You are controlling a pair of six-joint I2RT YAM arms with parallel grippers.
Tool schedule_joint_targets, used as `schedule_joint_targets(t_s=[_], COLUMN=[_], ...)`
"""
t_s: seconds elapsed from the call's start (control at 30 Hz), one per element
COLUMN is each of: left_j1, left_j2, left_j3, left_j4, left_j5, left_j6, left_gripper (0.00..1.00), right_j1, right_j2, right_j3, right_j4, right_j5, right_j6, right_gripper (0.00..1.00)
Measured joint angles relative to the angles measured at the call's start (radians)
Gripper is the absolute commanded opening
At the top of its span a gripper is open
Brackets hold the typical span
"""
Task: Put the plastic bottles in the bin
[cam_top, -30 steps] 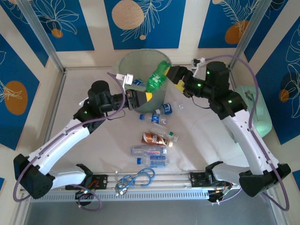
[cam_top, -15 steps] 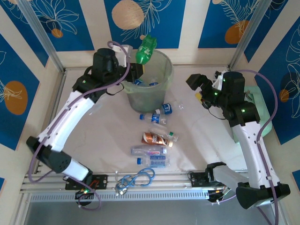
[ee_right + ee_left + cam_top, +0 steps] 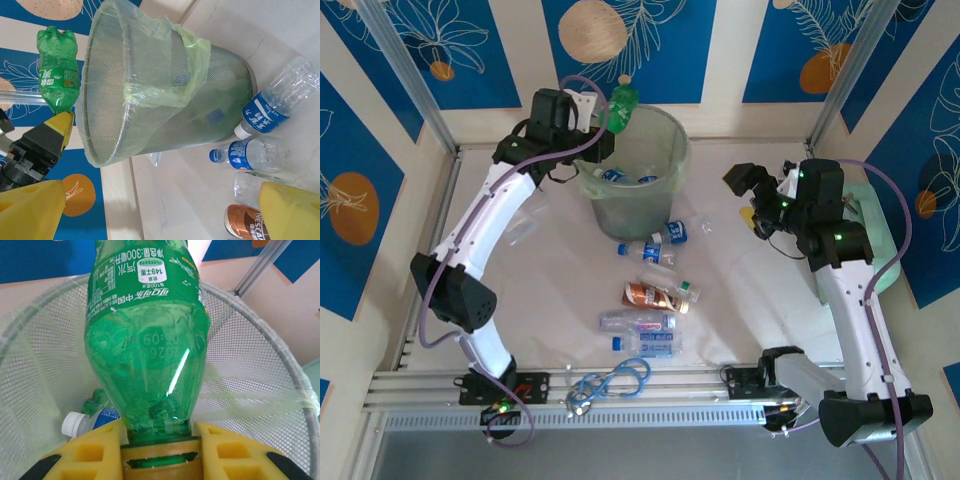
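1. While the arms have been busy, nothing nearest us has shifted. The coiled blue cable [image 3: 615, 382] lies at 6 o'clock on the worktop [image 3: 550, 290], with the clear bottle [image 3: 638, 322] and the brown-orange bottle [image 3: 650, 295] just beyond it, as they were a second ago.
2. Further in, two blue-labelled bottles [image 3: 670, 232] lie unmoved at the foot of the bin [image 3: 645, 205], at about its 5 o'clock. We judge that several pickups remain.
3. At 3 o'clock of the bin, the right hand [image 3: 750, 195] has pulled back from the rim, where it was a second ago. It now hangs well apart from the bin, opened wide and carrying nothing.
4. The biggest change is the green bottle [image 3: 622, 108]. A second ago it leaned across the near side of the bin between the two hands, and it has since been carried up to about 11 o'clock of the rim.
5. We see the left hand [image 3: 160, 452] clamped tight on that bottle's neck, with the base pointing up. From the left wrist, the mesh mouth of the bin and the bottles already inside [image 3: 620, 177] lie right behind it.
6. We judge the bottle nearly ready to drop. It rides close to the far rim, so a slight reach toward the bin's centre before letting go looks safer.
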Motion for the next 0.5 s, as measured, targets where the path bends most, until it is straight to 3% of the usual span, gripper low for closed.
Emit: schedule_joint_targets(t_s=[0.07,0.27,0.5], left_j1=[0.000,0.000,0.000], left_j2=[0.021,0.046,0.043], left_j3=[0.013,0.017,0.019], left_j4=[-0.014,-0.045,-0.045], left_j5=[0.003,-0.013,-0.028], left_j6=[0.010,0.024,0.005], left_gripper=[0.45,0.64,0.69], right_j1=[0.000,0.000,-0.002], right_j2=[0.000,0.013,0.018], right_j3=[-0.004,-0.011,-0.023], right_j4=[0.002,0.002,-0.001], right_j5=[0.000,0.001,0.002], right_j6=[0.003,0.002,0.002], right_gripper=[0.99,0.99,0.98])
